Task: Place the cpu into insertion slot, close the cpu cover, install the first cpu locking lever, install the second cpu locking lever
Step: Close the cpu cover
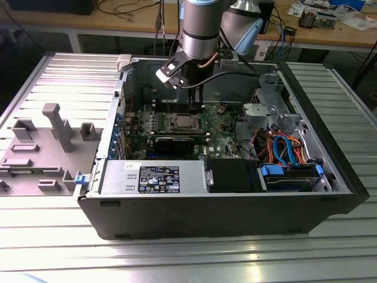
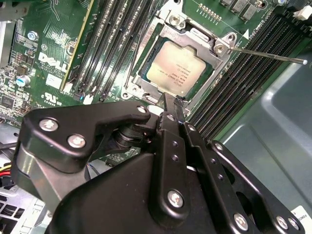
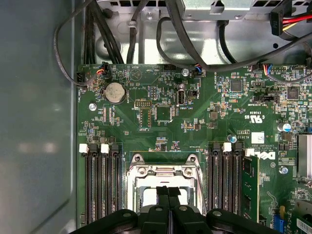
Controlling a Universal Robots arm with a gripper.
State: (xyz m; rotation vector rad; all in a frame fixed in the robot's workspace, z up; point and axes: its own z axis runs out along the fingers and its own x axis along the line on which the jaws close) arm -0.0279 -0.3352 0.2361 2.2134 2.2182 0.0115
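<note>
Exterior view: the open computer case (image 1: 206, 215) contains the green motherboard (image 1: 224, 132), a labelled power supply (image 1: 153, 177) and cabled drive bays (image 1: 288, 174). The gripper (image 1: 195, 107) hangs inside it, close above the insertion slot (image 1: 179, 122).

Second wrist view: the fingers (image 2: 168, 124) are pressed together. The cpu (image 2: 178, 68) sits in the slot just beyond the tips, framed by the cpu cover (image 2: 197, 35). One locking lever (image 2: 265, 54) juts sideways.

First wrist view: a coin battery (image 3: 115, 91) lies well beyond the tips, amid white board print.
</note>
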